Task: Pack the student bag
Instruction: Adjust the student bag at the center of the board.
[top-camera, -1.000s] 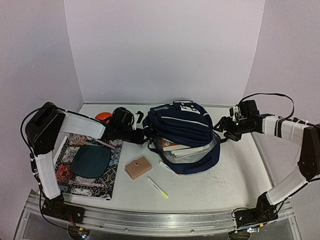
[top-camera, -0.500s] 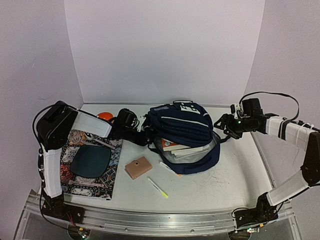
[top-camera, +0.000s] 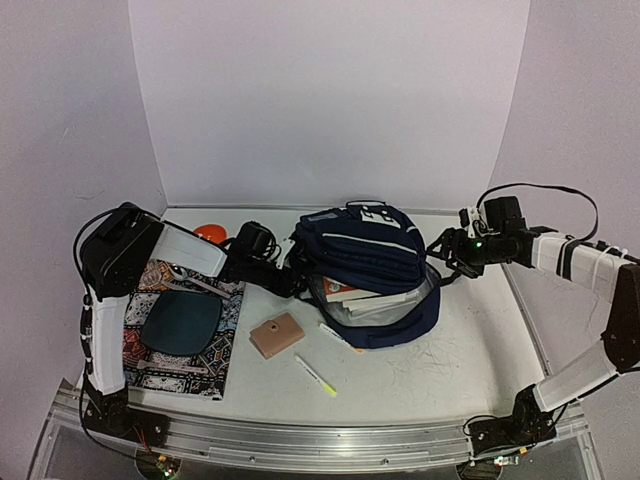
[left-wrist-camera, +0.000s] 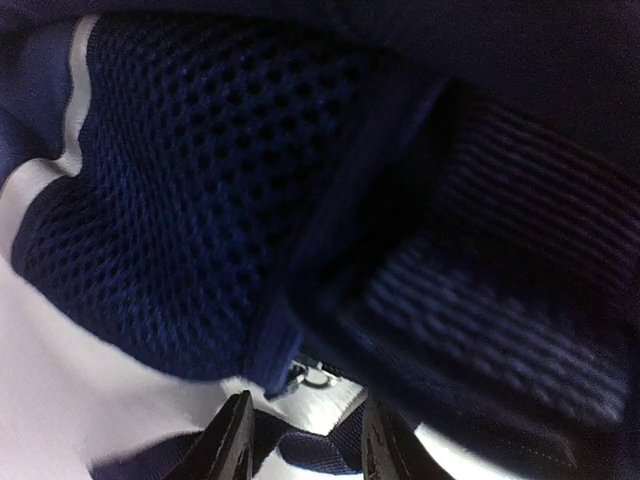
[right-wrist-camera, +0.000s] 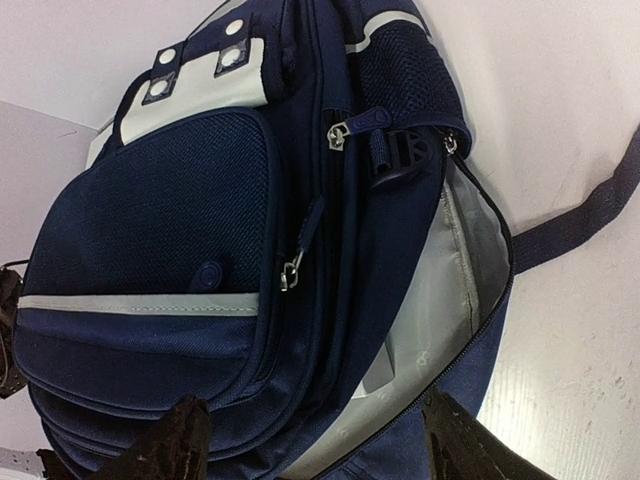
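The student bag (top-camera: 365, 248), navy with light-grey stripes, lies in the middle of the table. Its main compartment is unzipped toward the front, with books (top-camera: 350, 293) inside. My left gripper (top-camera: 284, 280) is open against the bag's left side. In the left wrist view (left-wrist-camera: 305, 445) its fingers straddle a dark strap (left-wrist-camera: 310, 452) below a mesh pocket (left-wrist-camera: 170, 200) and a zipper ring (left-wrist-camera: 308, 375). My right gripper (top-camera: 438, 250) is open and empty beside the bag's right side. In the right wrist view (right-wrist-camera: 320, 445) it faces the bag's front pocket (right-wrist-camera: 150, 230) and grey-lined opening (right-wrist-camera: 440, 300).
A patterned placemat (top-camera: 150, 345) with a dark teal plate on it lies at the left. An orange object (top-camera: 208, 232) sits behind it. A tan wallet (top-camera: 276, 335), a white marker (top-camera: 335, 335) and a yellow-green pen (top-camera: 315, 375) lie in front of the bag.
My left arm has swung right and its gripper has pushed in against the bag's left side. My right gripper has barely moved.
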